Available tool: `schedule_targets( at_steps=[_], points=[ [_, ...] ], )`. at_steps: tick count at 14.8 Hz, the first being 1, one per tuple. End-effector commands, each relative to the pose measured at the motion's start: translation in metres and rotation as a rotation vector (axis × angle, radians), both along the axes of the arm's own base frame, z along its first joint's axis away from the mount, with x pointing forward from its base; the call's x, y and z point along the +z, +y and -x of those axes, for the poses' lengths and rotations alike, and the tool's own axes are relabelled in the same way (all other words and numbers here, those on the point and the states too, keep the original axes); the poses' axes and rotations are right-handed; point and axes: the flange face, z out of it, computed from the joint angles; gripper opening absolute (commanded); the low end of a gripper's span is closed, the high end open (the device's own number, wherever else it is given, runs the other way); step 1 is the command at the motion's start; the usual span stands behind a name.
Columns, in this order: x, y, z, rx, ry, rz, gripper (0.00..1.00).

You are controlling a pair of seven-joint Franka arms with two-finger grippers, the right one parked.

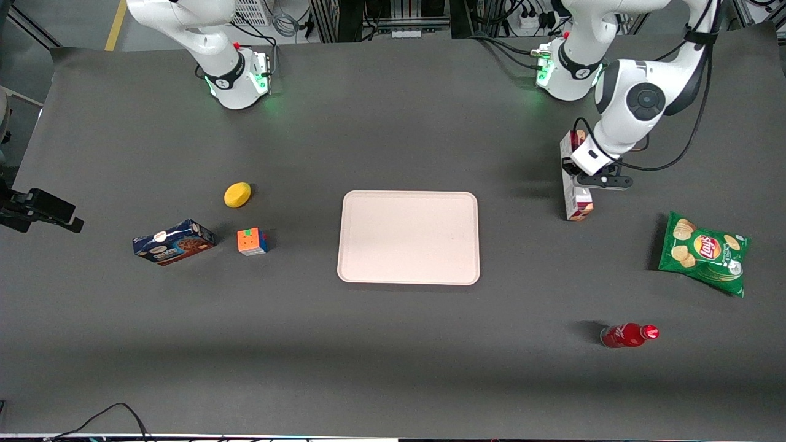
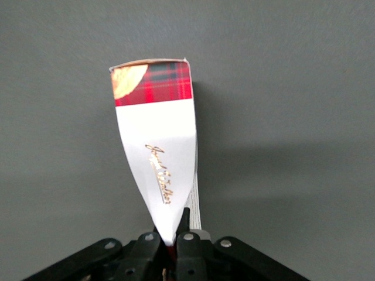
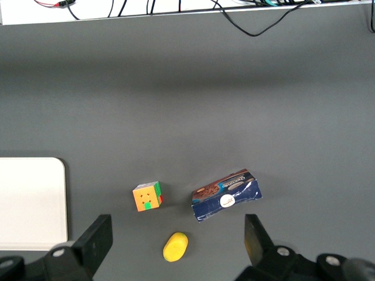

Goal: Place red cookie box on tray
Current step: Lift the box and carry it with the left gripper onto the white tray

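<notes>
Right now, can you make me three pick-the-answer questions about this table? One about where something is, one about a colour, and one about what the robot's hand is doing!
1. Where is the red cookie box?
A. on the tray
B. held above the table, at the working arm's end
C. on the chip bag

2. What colour is the chip bag?
A. green
B. purple
C. white

3. What is the gripper doing?
A. hanging open above the tray
B. holding the bottle
C. shut on the red cookie box

Answers: 1 B, the tray is bare and the box is held apart from it. 2 A, the bag is green with a red and yellow logo. 3 C, the wrist view shows the fingers pinching the box's edge.
</notes>
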Motion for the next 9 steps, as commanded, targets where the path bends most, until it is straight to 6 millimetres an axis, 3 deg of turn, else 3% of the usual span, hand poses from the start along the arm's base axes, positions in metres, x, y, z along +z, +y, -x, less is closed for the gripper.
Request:
schedule_targets(
  at_steps=[1,6,9],
  points=[
    [0.074,-0.002,-0.030,0.003,-0.005,-0.012,0.00],
    [0.187,-0.022,-0.087,-0.011,-0.058,-0.007,0.00],
    [0.269,-0.060,-0.114,-0.054,-0.089,0.022,0.00]
  ],
)
